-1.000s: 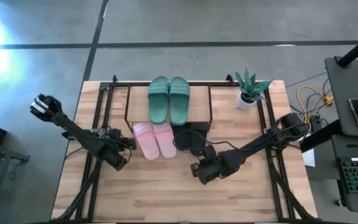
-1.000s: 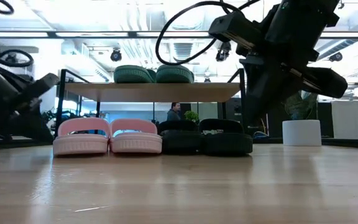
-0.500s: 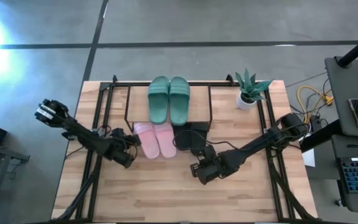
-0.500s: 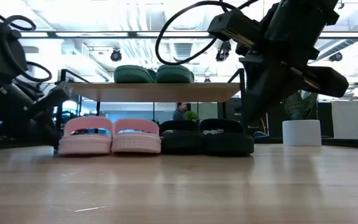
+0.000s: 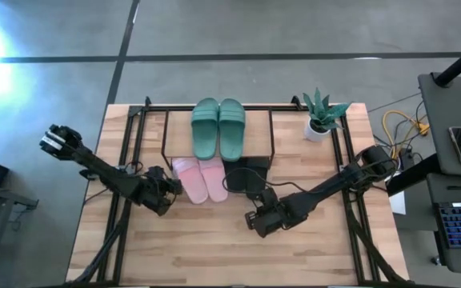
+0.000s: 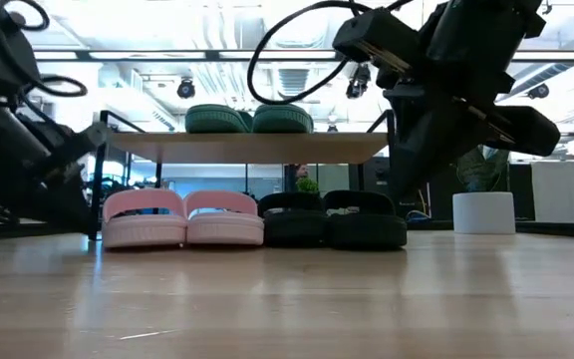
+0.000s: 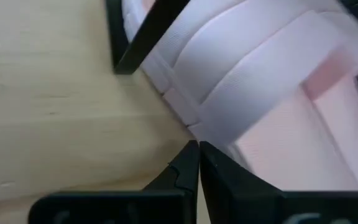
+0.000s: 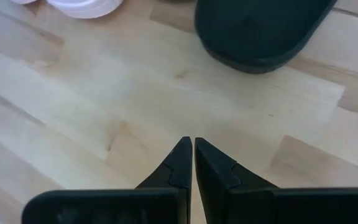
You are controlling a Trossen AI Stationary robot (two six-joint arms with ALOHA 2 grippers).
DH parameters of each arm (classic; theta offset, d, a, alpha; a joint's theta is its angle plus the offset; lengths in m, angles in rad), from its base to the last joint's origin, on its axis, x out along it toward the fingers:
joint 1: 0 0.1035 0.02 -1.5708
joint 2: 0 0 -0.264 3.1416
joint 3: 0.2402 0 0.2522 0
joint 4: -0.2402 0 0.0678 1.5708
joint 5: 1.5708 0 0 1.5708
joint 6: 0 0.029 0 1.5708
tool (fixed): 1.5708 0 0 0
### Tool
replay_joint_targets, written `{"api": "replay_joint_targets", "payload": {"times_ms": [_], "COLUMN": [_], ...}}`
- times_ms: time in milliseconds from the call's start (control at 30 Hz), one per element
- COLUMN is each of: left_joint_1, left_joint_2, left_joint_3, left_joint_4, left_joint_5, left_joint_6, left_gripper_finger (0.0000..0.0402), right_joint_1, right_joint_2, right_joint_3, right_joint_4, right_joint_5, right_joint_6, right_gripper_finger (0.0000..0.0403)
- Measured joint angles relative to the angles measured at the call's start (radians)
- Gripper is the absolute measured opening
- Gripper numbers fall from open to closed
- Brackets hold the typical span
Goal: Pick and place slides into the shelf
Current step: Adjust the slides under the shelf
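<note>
The dark green slides (image 5: 218, 128) lie on the top board of the shelf (image 5: 258, 132). Under that board the light pink slides (image 5: 200, 178) and the black slides (image 5: 245, 178) stand side by side on the table, their near ends sticking out toward the table's near edge. My left gripper (image 5: 171, 189) is shut, at the pink pair's left side. My right gripper (image 5: 255, 225) is shut above bare table, just nearer than the black slides (image 8: 260, 31), and touches nothing. My left gripper meets the outer long side of the left pink slide (image 7: 188, 124) with the tips of its shut fingers (image 7: 191, 155). It comes from the table's left, slanting down. The slide lies flat on the table next to the shelf's black leg (image 7: 148, 31).
A small potted plant (image 5: 322, 116) stands at the table's far right. Black frame rails (image 5: 126, 152) run along both sides of the table. Bare wood (image 5: 214, 248) stretches across the near half.
My left gripper has gone toward the table's right and a little toward its far edge, up against the pink pair. The pink slides have slid a short way right along the table, closer to the black pair.
</note>
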Motion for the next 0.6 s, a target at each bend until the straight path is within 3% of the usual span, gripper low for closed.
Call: {"api": "replay_joint_targets", "payload": {"times_ms": [200, 300, 433, 600], "left_joint_1": [-0.057, -0.106, -0.175, -0.183], "left_joint_2": [-0.117, -0.164, -0.177, -0.226], "left_joint_3": [0.044, 0.116, 0.215, 0.230], "left_joint_4": [-0.088, -0.253, -0.673, -0.719], "left_joint_5": [0.004, 0.021, 0.015, -0.063], "left_joint_6": [0.053, 0.055, -0.172, -0.213], "left_gripper_finger": [0.0000, 0.0000, 0.0000, 0.0000], "right_joint_1": [0.000, -0.005, -0.018, -0.030], "right_joint_2": [0.000, 0.002, 0.002, 0.002], "right_joint_3": [0.000, 0.000, 0.000, 0.000], "right_joint_4": [0.149, 0.233, 0.311, 0.335], "right_joint_5": [-0.040, -0.054, -0.054, -0.048], "right_joint_6": [-0.091, -0.111, -0.133, -0.156], "right_gripper_finger": [0.0012, 0.0012, 0.0012, 0.0012]}}
